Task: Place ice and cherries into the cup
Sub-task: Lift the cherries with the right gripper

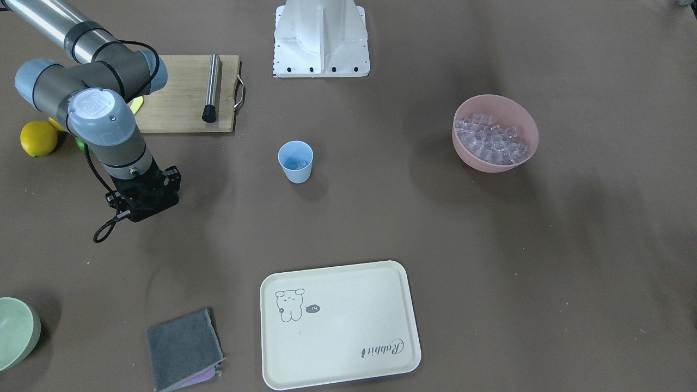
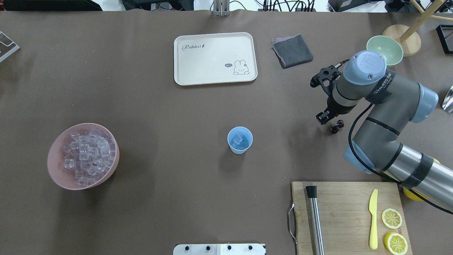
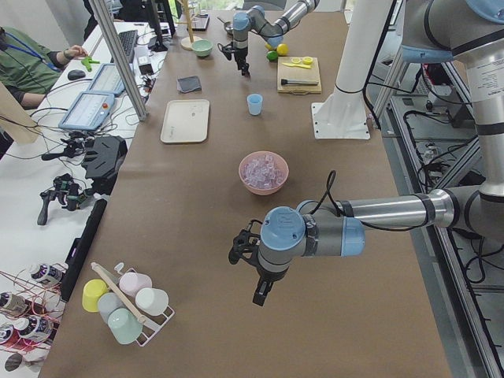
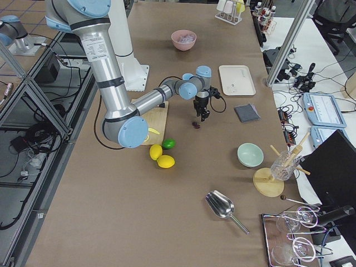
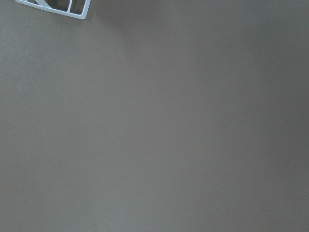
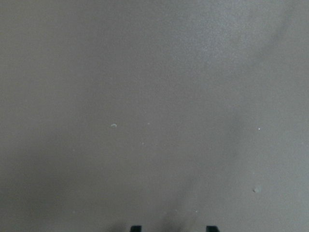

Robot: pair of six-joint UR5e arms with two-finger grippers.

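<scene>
At the middle of the table, the cup (image 2: 240, 150) is stood upright, and a few cubes of ice (image 2: 237, 140) are held in it. A far larger heap of ice is contained in the pink bowl (image 2: 56, 170), which is placed well apart from the cup on the robot's left side.

The cherries (image 2: 337, 126) are laid on the table on the robot's right side, well apart from the cup. The right gripper (image 2: 324, 118) is pointed down just beside them. In the right wrist view its two fingertips (image 6: 136, 227) are seen spread apart, with only bare table between them, so the jaws are released and nothing is grasped.

The left gripper (image 3: 259, 297) is held above the table's left end, beyond the pink bowl. It is shown only in the left side view, so whether its jaws are released or clenched cannot be told.
</scene>
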